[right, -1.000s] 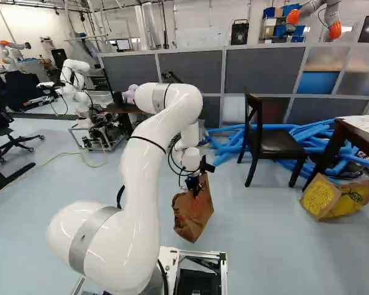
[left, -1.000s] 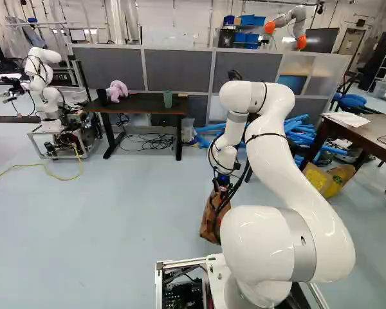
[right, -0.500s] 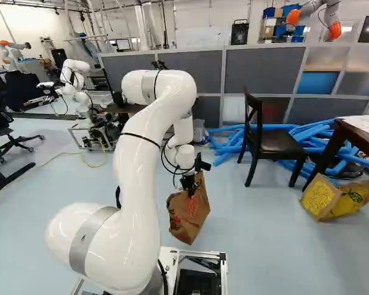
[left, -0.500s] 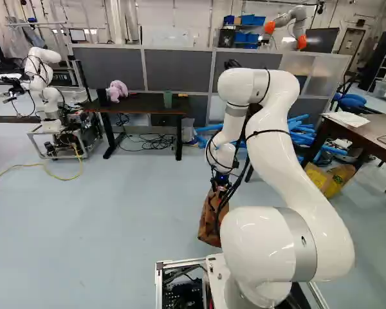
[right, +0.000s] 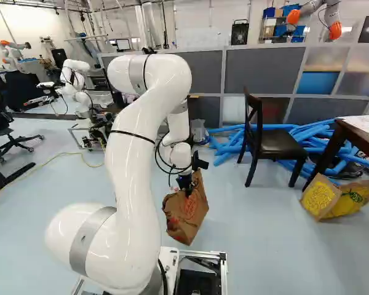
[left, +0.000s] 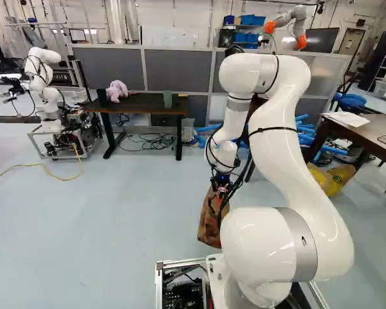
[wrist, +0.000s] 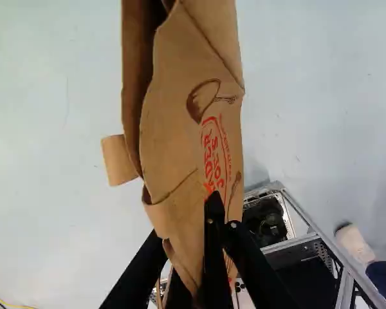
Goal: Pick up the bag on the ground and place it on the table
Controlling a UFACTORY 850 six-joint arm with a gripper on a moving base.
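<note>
End effector (right: 187, 190) is gripping the brown bag (right: 187, 214) near its top, apparently holding it tilted above the floor (right: 258, 246). Lifting is looking done; carrying and placing are remaining, with the far left bench (left: 138, 103) and right bench (left: 376, 132) both standing well apart.

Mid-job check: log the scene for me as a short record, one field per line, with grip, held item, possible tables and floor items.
gripper: shut on the brown paper bag
gripper position: above the floor, ahead of the base
brown paper bag: hanging tilted from the gripper, not on a table
table ahead: holds pink plush toy and green cup
table at right: papers on it
target table: cannot tell which
on floor: yellow-printed bag, chair, blue tubes
</note>
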